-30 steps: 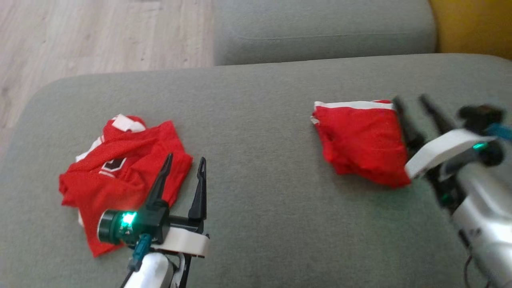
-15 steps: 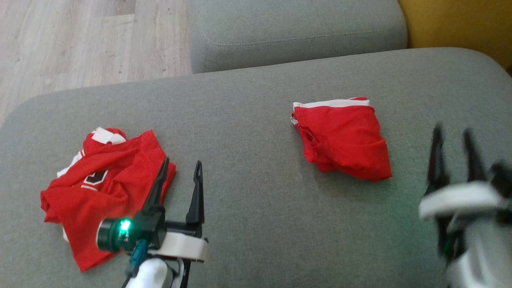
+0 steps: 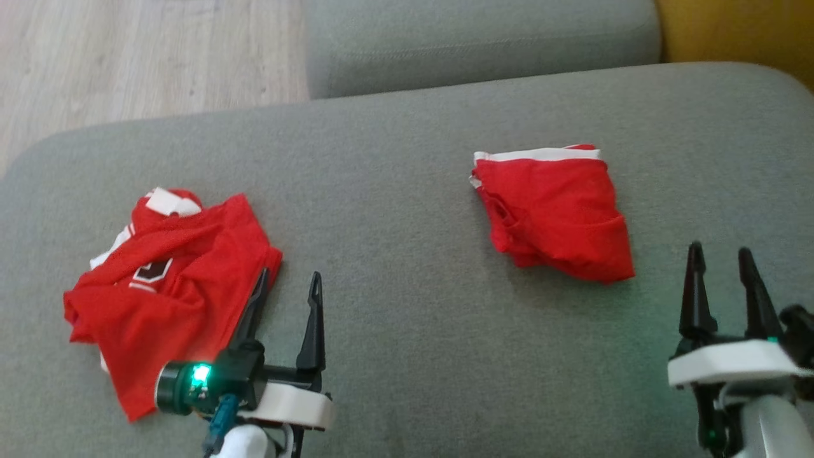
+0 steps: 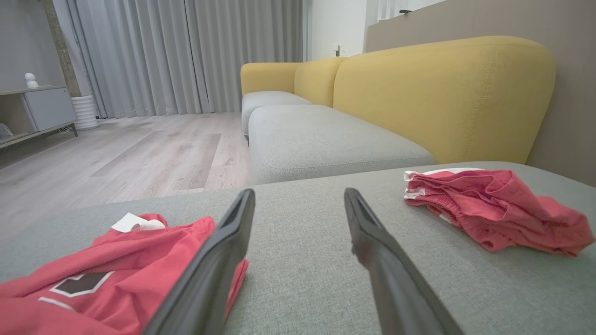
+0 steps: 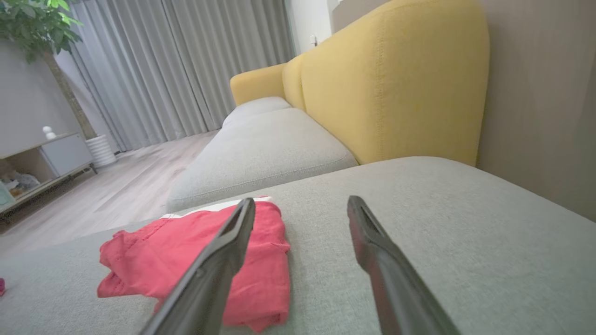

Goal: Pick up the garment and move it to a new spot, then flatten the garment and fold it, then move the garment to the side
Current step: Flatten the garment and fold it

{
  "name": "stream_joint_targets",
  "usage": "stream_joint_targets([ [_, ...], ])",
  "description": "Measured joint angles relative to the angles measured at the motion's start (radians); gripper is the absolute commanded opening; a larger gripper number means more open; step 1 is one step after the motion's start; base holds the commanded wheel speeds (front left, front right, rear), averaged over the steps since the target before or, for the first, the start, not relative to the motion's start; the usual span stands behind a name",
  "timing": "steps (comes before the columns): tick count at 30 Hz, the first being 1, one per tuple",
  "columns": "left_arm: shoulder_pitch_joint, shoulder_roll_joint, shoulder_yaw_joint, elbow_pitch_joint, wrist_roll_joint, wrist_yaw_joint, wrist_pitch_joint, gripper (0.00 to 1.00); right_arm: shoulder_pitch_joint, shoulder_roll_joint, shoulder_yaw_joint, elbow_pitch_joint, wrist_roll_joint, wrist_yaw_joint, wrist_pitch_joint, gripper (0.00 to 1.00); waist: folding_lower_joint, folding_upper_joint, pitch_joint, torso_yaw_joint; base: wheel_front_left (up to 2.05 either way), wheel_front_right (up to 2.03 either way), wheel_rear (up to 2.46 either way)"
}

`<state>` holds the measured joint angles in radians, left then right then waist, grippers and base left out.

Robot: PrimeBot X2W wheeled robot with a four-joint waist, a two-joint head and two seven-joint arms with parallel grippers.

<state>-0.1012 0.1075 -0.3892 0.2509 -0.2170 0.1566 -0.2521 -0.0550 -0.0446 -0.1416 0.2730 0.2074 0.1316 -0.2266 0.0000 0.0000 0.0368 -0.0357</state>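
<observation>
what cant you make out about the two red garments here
- Crumpled jersey: emblem creased, unreadable in head view; left wrist view's bottom edge cuts it off.
- Folded garment: lower layers hidden under its top layer; right wrist view: a finger of the right gripper covers part.

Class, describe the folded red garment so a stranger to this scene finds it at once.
Two red garments lie on the grey sofa cushion. The folded garment is the compact one nearer the yellow backrest. Unlike the crumpled jersey, it shows no logo, just a white band along one edge.
</observation>
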Motion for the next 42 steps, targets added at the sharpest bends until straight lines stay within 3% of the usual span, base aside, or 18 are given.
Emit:
stream_joint_targets([
  [1,-0.002,-0.002,0.000,-0.001,0.005,-0.004,0.000,1.00,-0.009,0.000,0.002,-0.006,-0.007,0.000,0.012,0.20,0.0000,0.0000,0.008,0.005,0.00,0.00,0.00],
  [2,-0.006,-0.004,0.000,-0.002,0.009,-0.008,0.000,1.00,-0.021,0.000,0.005,-0.011,-0.018,0.000,0.022,0.00,0.0000,0.0000,0.016,0.010,0.00,0.00,0.00],
  [10,-0.084,-0.013,-0.001,-0.012,0.033,-0.026,0.000,1.00,-0.249,-0.001,0.002,0.069,-0.099,0.000,0.104,0.00,0.0002,0.0000,0.121,0.057,0.00,0.00,0.00],
  [21,-0.133,-0.027,-0.023,0.001,0.052,-0.043,0.000,1.00,-0.518,-0.004,-0.109,0.535,-0.230,0.000,0.099,0.00,0.0003,0.0000,0.217,0.160,0.00,0.00,0.00],
  [24,-0.134,-0.027,-0.023,0.001,0.053,-0.043,0.000,1.00,-0.536,-0.004,-0.114,0.616,-0.248,0.000,0.099,0.00,0.0001,0.0000,0.219,0.167,0.00,0.00,0.00],
  [28,-0.140,-0.027,-0.021,0.001,0.053,-0.043,0.000,1.00,-0.561,-0.008,-0.107,0.684,-0.300,0.000,0.019,0.00,0.0000,0.0000,0.215,0.169,0.00,0.00,0.00],
  [36,-0.140,-0.027,-0.018,0.002,0.060,-0.043,0.000,1.00,-0.616,-0.017,0.254,0.671,-0.071,0.000,-0.022,0.00,0.0000,0.0000,0.196,0.156,0.00,0.00,0.00],
  [42,-0.140,-0.028,-0.018,0.002,0.060,-0.043,0.000,1.00,-0.571,-0.017,0.370,0.775,-0.036,0.000,-0.020,0.00,0.0000,0.0000,0.182,0.150,0.00,0.00,0.00],
])
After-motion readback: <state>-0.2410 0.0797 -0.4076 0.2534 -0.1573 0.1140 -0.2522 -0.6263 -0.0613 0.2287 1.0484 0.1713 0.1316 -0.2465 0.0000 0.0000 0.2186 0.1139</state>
